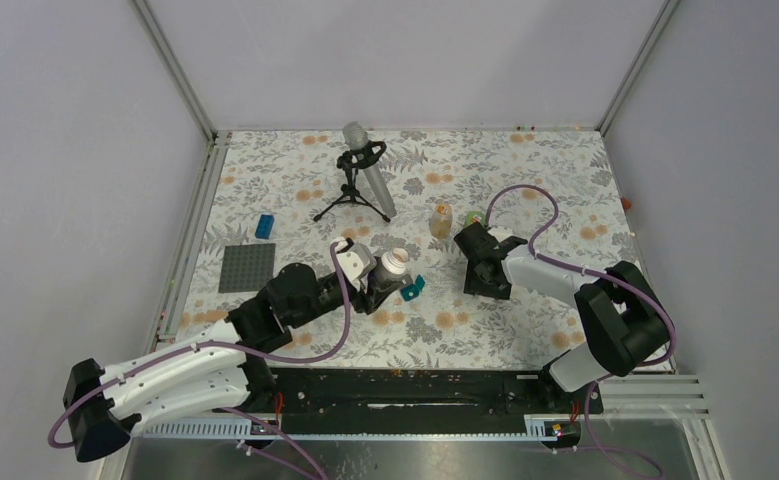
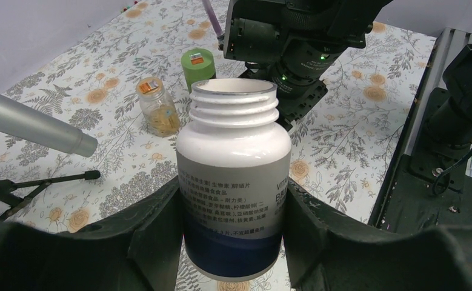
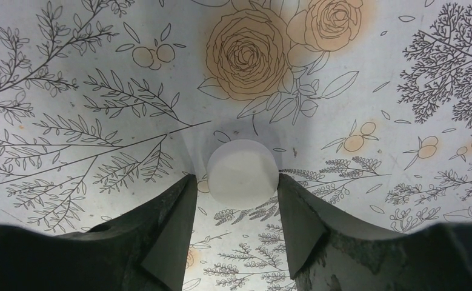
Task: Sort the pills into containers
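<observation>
My left gripper (image 1: 383, 274) is shut on a white pill bottle (image 2: 233, 182) with a blue band and an uncapped, threaded mouth, and holds it tilted above the table's middle (image 1: 397, 264). My right gripper (image 3: 237, 188) points down at the cloth, right of the bottle (image 1: 486, 283). A round white cap (image 3: 243, 171) lies between its fingertips; the right finger touches it and a thin gap shows at the left finger. A small glass jar with orange pills (image 2: 158, 109) and a green container (image 2: 198, 65) stand beyond the bottle. No loose pills show.
A microphone on a black tripod (image 1: 367, 172) stands at the back centre. A grey baseplate (image 1: 246, 267) and a blue brick (image 1: 264, 226) lie on the left. A small teal piece (image 1: 412, 288) lies just below the held bottle. Metal rails border the flowered cloth.
</observation>
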Robot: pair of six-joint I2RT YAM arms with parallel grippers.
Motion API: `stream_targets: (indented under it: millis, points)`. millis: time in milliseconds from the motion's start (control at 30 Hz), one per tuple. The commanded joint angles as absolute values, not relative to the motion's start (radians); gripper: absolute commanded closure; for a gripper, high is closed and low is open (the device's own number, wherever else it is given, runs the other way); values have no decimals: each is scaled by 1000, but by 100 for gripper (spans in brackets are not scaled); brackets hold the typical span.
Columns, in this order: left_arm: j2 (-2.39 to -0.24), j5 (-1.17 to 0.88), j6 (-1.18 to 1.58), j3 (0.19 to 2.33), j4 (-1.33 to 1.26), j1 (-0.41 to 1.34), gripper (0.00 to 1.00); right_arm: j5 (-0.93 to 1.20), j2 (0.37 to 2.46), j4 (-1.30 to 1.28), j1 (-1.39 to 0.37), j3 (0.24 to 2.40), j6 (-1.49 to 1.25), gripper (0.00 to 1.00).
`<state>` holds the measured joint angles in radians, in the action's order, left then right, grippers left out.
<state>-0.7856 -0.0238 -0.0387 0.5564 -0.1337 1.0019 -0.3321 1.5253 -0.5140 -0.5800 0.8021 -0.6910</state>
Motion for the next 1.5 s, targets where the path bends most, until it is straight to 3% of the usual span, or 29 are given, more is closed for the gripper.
stream_targets:
  millis: [0,67,233,300,567,967,1467]
  points:
    - [-795,-42,-20,568,-205,999,100,-373,1533,-506,-573,812,-720,42]
    - [-799,-43,-17,571,-200,999,100,-376,1531,-510,-574,813,-728,45]
    - [-805,-54,-7,572,-195,999,100,-359,1503,-521,-573,823,-713,65]
    - [-809,-63,-3,574,-194,999,100,-339,1471,-532,-574,828,-692,69]
    - [-829,-96,-5,584,-186,999,100,-40,1221,-531,-574,910,-481,70]
    - [-869,-236,-54,631,-124,998,100,677,1033,-397,-577,1082,-395,69]
    - [-901,-279,-83,676,-76,999,100,693,1087,-513,-655,1134,-278,68]
